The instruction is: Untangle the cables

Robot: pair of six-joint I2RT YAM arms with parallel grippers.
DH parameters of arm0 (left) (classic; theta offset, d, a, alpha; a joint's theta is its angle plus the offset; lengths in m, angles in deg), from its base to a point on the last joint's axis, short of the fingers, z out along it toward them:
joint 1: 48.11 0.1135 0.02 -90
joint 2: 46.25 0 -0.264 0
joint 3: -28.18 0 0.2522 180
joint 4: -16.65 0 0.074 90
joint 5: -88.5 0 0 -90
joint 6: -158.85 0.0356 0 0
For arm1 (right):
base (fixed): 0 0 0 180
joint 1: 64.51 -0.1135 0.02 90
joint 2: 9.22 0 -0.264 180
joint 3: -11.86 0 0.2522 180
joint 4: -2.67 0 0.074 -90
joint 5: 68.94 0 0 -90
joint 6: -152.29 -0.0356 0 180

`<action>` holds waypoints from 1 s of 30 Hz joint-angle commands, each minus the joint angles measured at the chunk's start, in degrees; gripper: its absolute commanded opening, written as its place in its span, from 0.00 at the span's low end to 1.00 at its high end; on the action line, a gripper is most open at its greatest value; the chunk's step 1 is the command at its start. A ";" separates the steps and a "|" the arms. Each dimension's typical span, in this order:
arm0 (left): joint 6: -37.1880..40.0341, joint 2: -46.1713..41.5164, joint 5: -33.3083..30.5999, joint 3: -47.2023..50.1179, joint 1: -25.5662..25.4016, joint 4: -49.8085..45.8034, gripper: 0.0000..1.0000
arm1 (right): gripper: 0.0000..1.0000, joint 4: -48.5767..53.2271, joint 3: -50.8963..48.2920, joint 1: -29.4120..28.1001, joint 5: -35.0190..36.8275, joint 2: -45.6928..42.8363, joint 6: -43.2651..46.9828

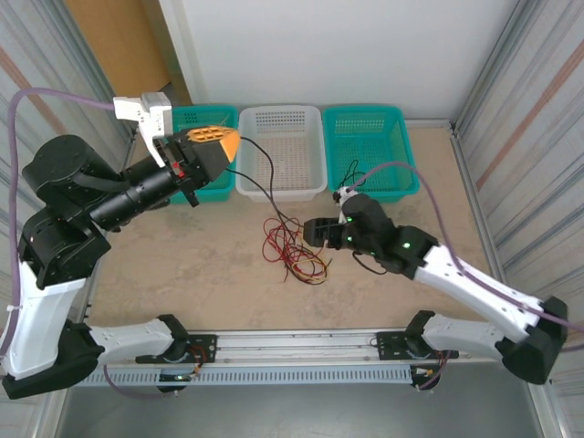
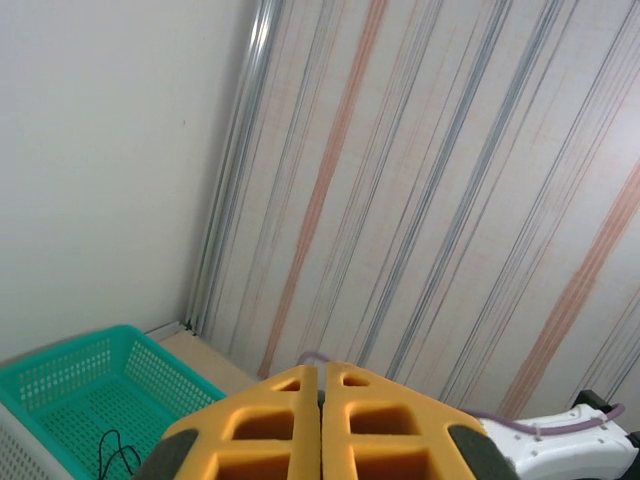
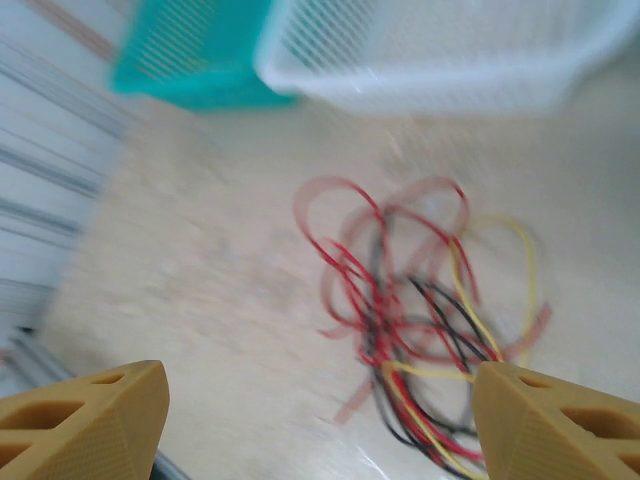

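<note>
The cables (image 1: 294, 248) lie as a red, black and yellow tangle on the table, blurred in the right wrist view (image 3: 420, 320). My left gripper (image 1: 235, 140) is raised near the left teal basket, its orange jaws pressed together (image 2: 322, 368) with a dark sliver between them. From its tip a thin black cable (image 1: 271, 173) arcs down into the tangle. My right gripper (image 1: 313, 234) is moving well above the table just right of the tangle, open (image 3: 320, 425). The tangle lies below its fingers and ahead of them, and nothing is gripped.
Three baskets line the far edge: a teal one (image 1: 203, 119) at left, a white one (image 1: 281, 151) in the middle, a teal one (image 1: 370, 146) at right. A black wire (image 1: 351, 173) hangs over the right basket's front rim (image 2: 115, 450). Striped walls close in both sides.
</note>
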State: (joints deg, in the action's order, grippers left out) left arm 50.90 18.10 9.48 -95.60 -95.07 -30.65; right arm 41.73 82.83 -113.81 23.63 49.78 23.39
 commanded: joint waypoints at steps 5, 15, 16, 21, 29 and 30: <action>-0.52 5.44 8.76 -0.57 3.46 -1.53 0.00 | 0.78 -3.15 10.29 -0.54 -2.82 -5.91 9.07; -15.85 8.88 36.44 11.70 12.78 15.31 0.00 | 0.71 -3.53 19.77 -0.08 -8.10 -0.25 13.55; -16.03 8.77 36.27 12.23 12.77 15.58 0.00 | 0.69 -2.71 20.92 0.35 -8.60 0.56 13.80; -16.19 8.77 36.96 13.17 12.77 15.53 0.00 | 0.41 -2.91 24.07 1.09 -11.17 3.10 15.44; -15.18 8.94 35.76 13.65 13.81 14.10 0.02 | 0.00 -1.34 27.93 3.07 -9.68 5.07 16.11; -14.40 8.90 34.35 13.79 13.99 12.71 0.18 | 0.00 -0.66 28.40 3.58 -8.00 5.21 15.94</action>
State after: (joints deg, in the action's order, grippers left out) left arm 35.66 27.98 44.34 -82.40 -81.78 -16.97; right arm 39.91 108.60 -111.23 13.20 54.70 38.65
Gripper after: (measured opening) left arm 0.094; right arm 0.048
